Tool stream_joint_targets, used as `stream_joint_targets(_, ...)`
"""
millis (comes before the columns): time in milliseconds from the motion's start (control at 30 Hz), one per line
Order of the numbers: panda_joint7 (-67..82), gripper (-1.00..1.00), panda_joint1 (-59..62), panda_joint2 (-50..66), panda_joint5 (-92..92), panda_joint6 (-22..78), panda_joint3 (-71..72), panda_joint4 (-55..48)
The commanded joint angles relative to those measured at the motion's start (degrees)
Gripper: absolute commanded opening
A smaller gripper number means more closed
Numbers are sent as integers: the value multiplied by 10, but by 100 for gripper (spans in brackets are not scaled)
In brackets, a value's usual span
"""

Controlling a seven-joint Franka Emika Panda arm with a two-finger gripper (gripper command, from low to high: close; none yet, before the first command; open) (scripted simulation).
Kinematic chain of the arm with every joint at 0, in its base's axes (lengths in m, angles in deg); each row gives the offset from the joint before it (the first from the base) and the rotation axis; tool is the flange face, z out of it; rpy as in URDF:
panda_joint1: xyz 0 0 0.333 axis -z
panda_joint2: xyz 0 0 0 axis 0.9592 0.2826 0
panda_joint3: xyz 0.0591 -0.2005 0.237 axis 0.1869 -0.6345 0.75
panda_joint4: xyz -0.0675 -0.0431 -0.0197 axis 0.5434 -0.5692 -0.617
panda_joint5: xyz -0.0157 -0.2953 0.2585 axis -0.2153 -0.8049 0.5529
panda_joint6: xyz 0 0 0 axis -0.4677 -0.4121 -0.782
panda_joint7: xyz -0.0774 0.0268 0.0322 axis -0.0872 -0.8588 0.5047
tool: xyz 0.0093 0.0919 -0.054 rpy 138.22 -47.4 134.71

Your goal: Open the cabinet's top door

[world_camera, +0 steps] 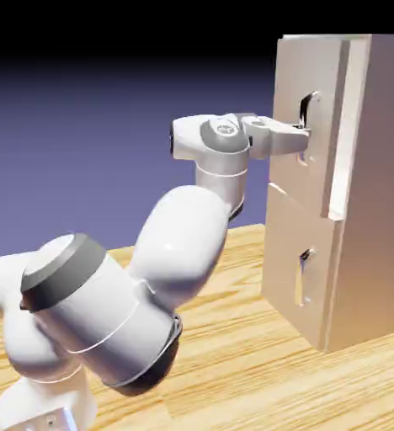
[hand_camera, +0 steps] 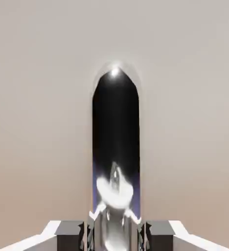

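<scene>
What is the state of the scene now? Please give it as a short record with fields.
cabinet: upright on the wooden table
top door: slightly ajar
lower door: shut
handle: between the fingers
gripper: shut on handle
arm: reaching toward the cabinet

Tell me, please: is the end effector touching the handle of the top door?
Touching. In the hand view, the end effector has its fingers pressed against both sides of the handle, with no gap visible.
</scene>
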Motion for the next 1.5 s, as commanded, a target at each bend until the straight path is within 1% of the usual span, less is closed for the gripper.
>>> stream_joint_targets(0, -9, -100, 1, 7, 5, 26, 9, 10)
stream_joint_targets(233, -70, -100, -11, 66, 62, 200, 72, 56)
stream_joint_targets(433, -123, -100, -51, 137, 133, 349, 117, 61)
stream_joint_targets(633, -188, -100, -122, 236, 228, 499, 137, 24)
stream_joint_targets(833, -263, -100, -212, 360, 344, 618, 112, -60)
stream_joint_targets(967, -304, -100, -268, 443, 419, 659, 73, -128)
stream_joint_targets(1100, -333, -100, -316, 526, 492, 674, 22, -195)
stream_joint_targets(1300, -346, -100, -359, 651, 591, 653, -55, -277)
stream_joint_targets(1467, -335, -100, -342, 755, 667, 613, -83, -326)
